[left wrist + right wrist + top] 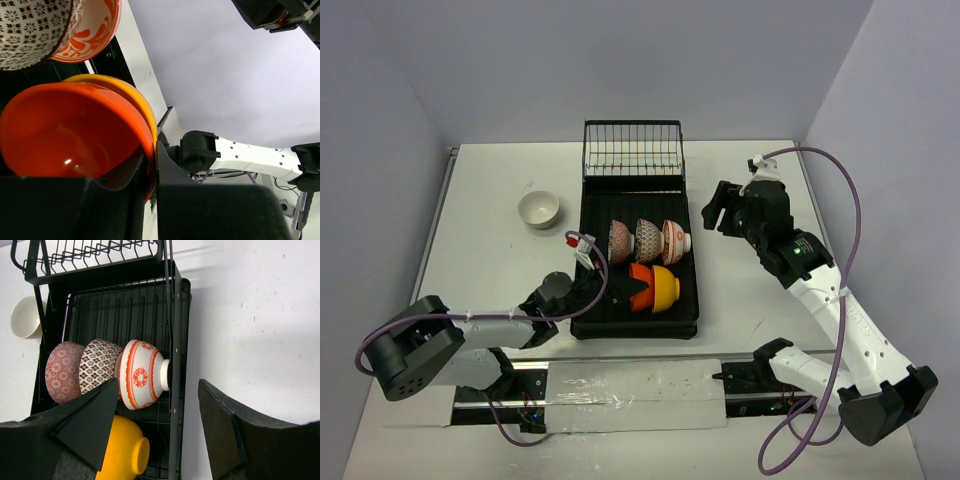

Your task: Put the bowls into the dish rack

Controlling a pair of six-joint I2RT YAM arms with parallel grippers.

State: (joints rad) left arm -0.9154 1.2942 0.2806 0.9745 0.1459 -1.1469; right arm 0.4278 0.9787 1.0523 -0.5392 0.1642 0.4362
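Note:
The black dish rack [591,214] lies mid-table with its wire basket [632,150] at the far end. In it, on edge, stand a pinkish bowl [619,240], a grey patterned bowl [647,240] and a red-on-white bowl [675,240]. Nearer me are the red-orange bowl [640,285] and the yellow-orange bowl [666,288]. My left gripper [616,291] is shut on the red-orange bowl's rim [65,130], which rests against the yellow-orange bowl [137,100]. A plain white bowl [538,209] sits on the table left of the rack. My right gripper [724,214] is open and empty, right of the rack.
In the right wrist view the open gripper [159,407] hovers over the rack's right rim [180,340], near the red-on-white bowl [140,375] and the yellow-orange bowl [122,452]. The white bowl [26,316] shows at the far left. Walls enclose the table.

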